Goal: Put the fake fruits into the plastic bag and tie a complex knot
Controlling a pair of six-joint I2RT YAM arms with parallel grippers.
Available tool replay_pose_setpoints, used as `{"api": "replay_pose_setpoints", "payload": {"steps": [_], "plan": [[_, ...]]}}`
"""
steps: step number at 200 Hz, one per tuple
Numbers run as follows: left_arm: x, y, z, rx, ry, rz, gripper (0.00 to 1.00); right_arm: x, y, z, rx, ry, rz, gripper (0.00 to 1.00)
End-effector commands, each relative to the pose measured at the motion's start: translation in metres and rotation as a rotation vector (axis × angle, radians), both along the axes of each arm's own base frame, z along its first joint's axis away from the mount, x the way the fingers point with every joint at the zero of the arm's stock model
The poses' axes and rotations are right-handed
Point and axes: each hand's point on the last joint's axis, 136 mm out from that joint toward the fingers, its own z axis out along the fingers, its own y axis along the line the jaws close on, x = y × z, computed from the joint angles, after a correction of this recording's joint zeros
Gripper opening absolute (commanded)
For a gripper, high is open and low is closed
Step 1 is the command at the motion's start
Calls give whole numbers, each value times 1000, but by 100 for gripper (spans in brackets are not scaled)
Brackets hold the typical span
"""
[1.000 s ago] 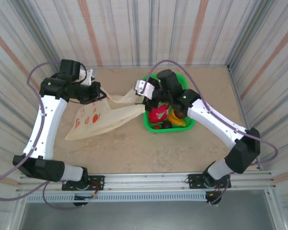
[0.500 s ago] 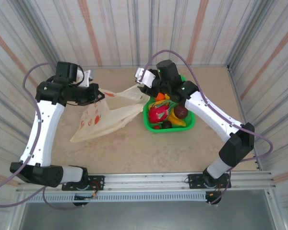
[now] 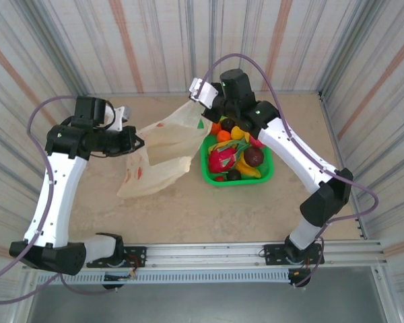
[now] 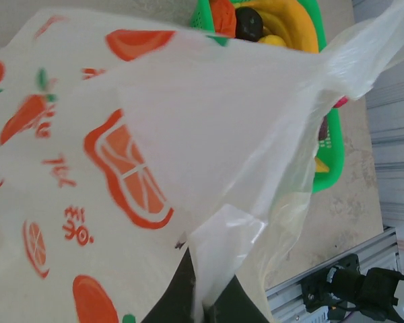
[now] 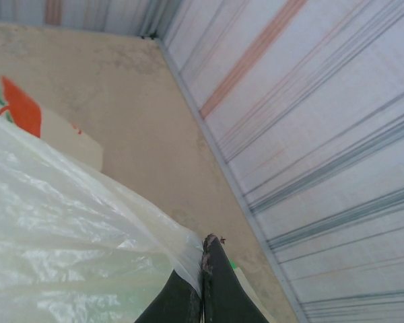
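plastic bag [image 3: 158, 155]: thin cream film printed with red-orange fruit slices. Its lower end lay on the table [image 3: 209, 208] left of centre, and its mouth was raised and stretched between both claws.
left gripper [image 3: 136, 142]: arm bent inward from the left, jaws clamped on the bag's left edge.
fake fruits [image 3: 232, 151]: banana, oranges, magenta dragon fruit and dark pieces, heaped in the green basket [image 3: 205, 173] just right of the bag.
right gripper [image 3: 194, 105]: arm arched over the basket, jaws pinched on the bag's far right edge.

Bright, even light here, only faint shadows on the table [image 3: 209, 208]. Left wrist view, the bag [image 4: 209, 121] is soft, smeared up close; right wrist, sheen on its film
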Motion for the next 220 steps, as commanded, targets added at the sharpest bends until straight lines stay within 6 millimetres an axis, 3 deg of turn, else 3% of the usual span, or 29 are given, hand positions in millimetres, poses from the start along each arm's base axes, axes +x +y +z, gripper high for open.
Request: {"api": "replay_pose_setpoints", "payload": {"steps": [1,32,51,83,123,152,157,178,202,220], "plan": [[-13,2,-2,11,15,-26,0,20,-12,-11,-3,43,-130,0],[-14,0,-4,3,36,-30,0,39,-25,-9,5,31,-261,0],[-12,-4,-3,-31,46,-32,0,25,-8,-12,27,72,-151,1],[-3,-15,-1,-123,64,-7,0,-16,21,-19,86,194,89,28],[16,-39,-8,-310,123,6,0,-57,25,-31,80,362,223,68],[30,-46,-13,-378,140,30,0,-69,16,-31,105,482,182,91],[31,-46,-14,-378,140,34,0,-69,15,-15,133,469,175,93],[37,-45,-17,-383,141,53,0,-67,2,12,225,497,88,98],[40,-44,-14,-407,135,64,0,-53,-34,36,365,545,-70,99],[44,-41,-12,-416,122,81,0,-44,-71,33,428,601,-214,99]]}}
